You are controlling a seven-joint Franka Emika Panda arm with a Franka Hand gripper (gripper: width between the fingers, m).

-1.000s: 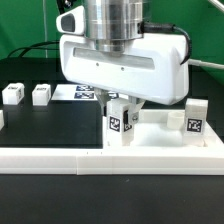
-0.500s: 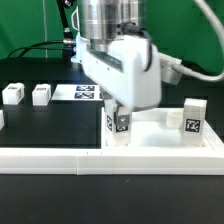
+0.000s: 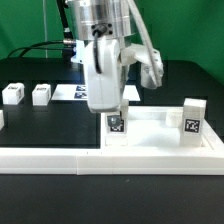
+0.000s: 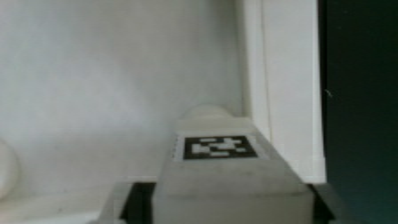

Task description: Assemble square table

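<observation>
The end effector (image 3: 115, 117) pinches a leg (image 3: 116, 128) upright in the slab's (image 3: 155, 130) recessed corner, a second leg (image 3: 193, 117) standing at another corner.

The hand (image 3: 114, 108), turned edge-on, sits over the top of a tagged leg (image 3: 116, 128) at a corner of the white slab (image 3: 155, 138), a second leg (image 3: 193, 118) stands at the exterior view's right, and a third leg (image 3: 12, 93) and fourth leg (image 3: 41, 94) rest on the black table (image 3: 50, 125) at its left.
</observation>
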